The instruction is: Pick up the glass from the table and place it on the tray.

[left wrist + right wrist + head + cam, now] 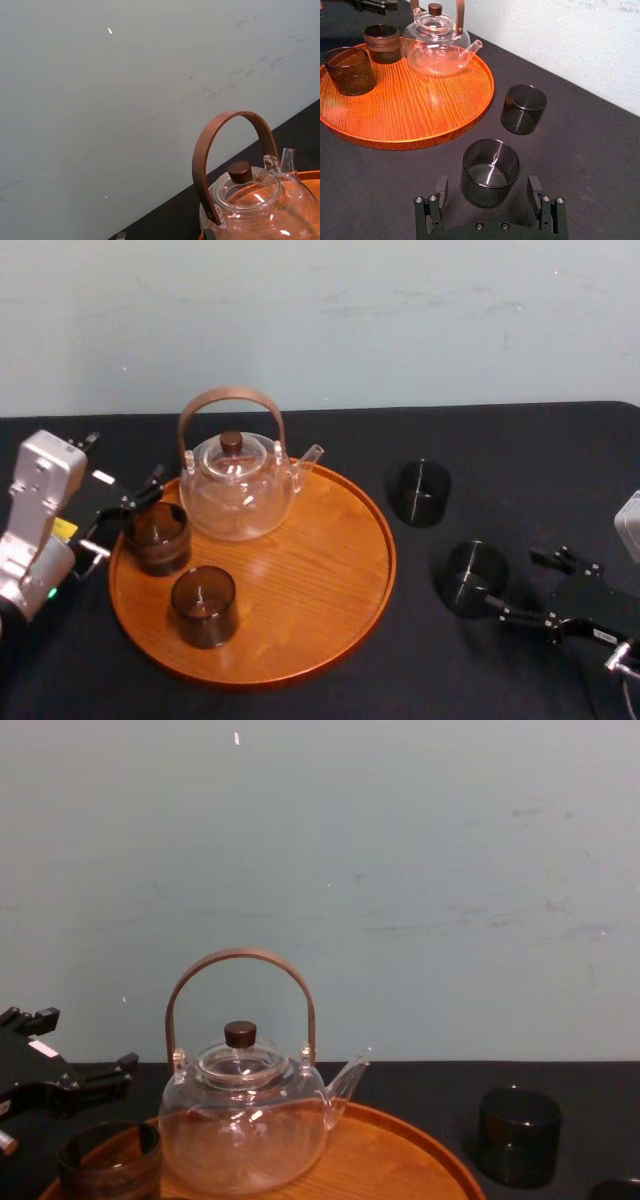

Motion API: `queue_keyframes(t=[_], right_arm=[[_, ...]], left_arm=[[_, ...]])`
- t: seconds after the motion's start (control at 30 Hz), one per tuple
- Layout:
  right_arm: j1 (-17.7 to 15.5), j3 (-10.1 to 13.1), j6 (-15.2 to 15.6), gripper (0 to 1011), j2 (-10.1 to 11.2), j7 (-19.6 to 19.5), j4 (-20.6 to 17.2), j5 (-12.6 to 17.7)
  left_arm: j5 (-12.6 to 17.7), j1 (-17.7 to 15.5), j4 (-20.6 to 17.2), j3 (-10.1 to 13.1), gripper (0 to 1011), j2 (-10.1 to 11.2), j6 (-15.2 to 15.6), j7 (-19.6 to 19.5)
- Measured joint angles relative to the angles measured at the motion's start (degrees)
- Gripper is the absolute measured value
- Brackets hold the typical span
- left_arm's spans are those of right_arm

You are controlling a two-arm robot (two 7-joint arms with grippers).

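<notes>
A dark smoky glass (pixel 472 578) stands upright on the black table, right of the round orange-brown wooden tray (pixel 310 570). My right gripper (pixel 510 582) is above the table with that glass (pixel 490 172) ahead of its spread fingers (pixel 440 192). The gripper is open, and a gap shows on each side of the glass. A second dark glass (pixel 420 492) stands farther back on the table. My left gripper (pixel 125 520) hovers open at the tray's left edge, beside a brown glass (pixel 157 537) on the tray.
A clear glass teapot (pixel 238 485) with a brown hoop handle sits at the back of the tray (pixel 410 110), and another brown glass (pixel 204 605) stands at its front left. The tray's right half is bare wood. A pale wall rises behind the table.
</notes>
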Motion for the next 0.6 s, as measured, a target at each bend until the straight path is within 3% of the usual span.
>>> queue_keyframes(t=[0.6], right_arm=[[3.5,-1.2,3.2,1002,-3.4,2.2,3.6,-1.3]], left_arm=[[0.0,0.0,0.0,0.0,1001,0.0,0.0,0.0]])
